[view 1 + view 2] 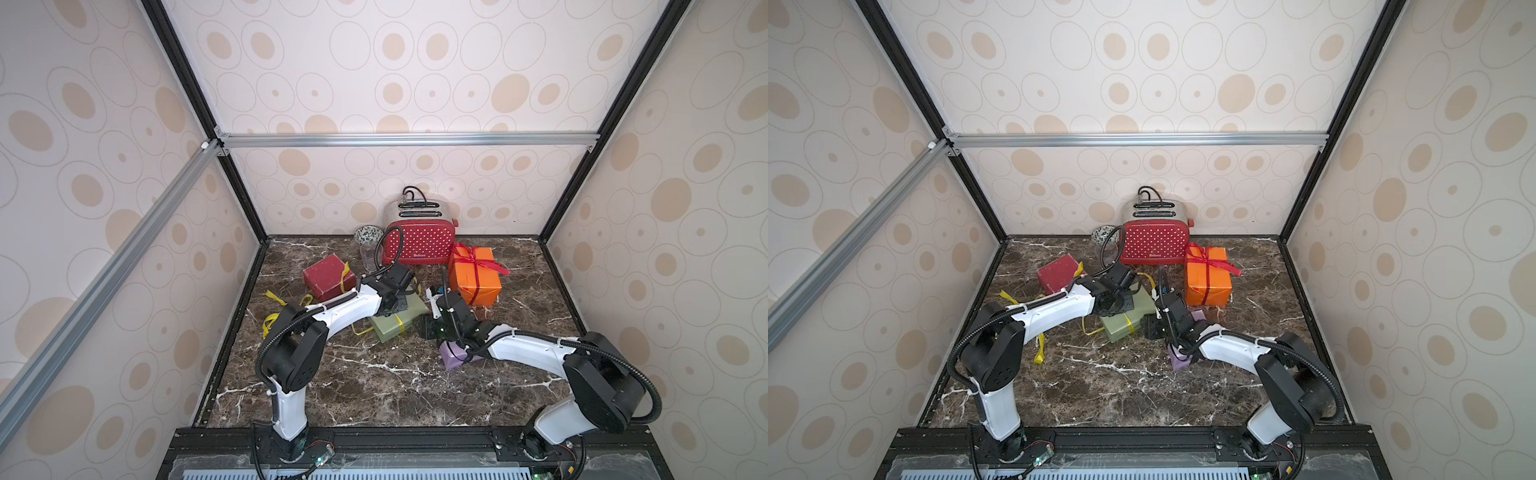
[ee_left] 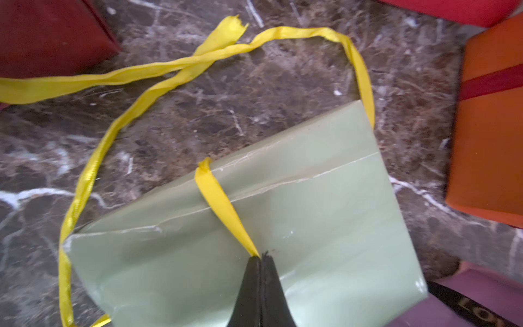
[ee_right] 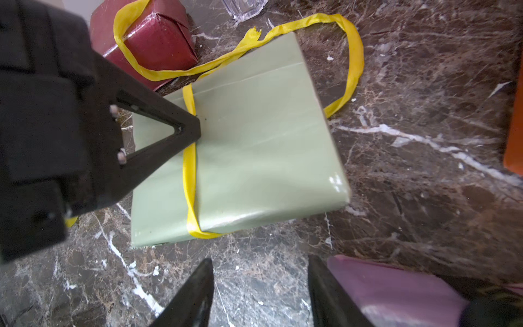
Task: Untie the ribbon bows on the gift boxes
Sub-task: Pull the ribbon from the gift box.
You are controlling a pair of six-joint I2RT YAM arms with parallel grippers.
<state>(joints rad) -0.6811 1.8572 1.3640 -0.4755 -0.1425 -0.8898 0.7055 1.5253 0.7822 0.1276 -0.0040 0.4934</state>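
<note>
My left gripper [image 2: 261, 256] is shut on the yellow ribbon [image 2: 220, 198] that runs across the top of the olive green gift box [image 2: 311, 212]. The ribbon's loose ends trail over the table towards the dark red box [image 3: 158, 42]. In a top view the left gripper [image 1: 399, 307] sits over the green box [image 1: 395, 328]. My right gripper [image 3: 259, 263] stands open and empty above bare table, between the green box and the lilac box [image 3: 382, 286]. A black lettered ribbon [image 2: 467, 305] lies on the lilac box. The orange box [image 1: 476, 278] keeps its red bow [image 1: 473, 257].
A red white-dotted toaster [image 1: 417, 245] stands at the back wall, with a clear glass [image 1: 370, 255] and a patterned bowl [image 1: 368, 235] to its left. A loose yellow ribbon [image 1: 270, 324] lies near the left arm's elbow. Walls enclose the marble table [image 1: 374, 395].
</note>
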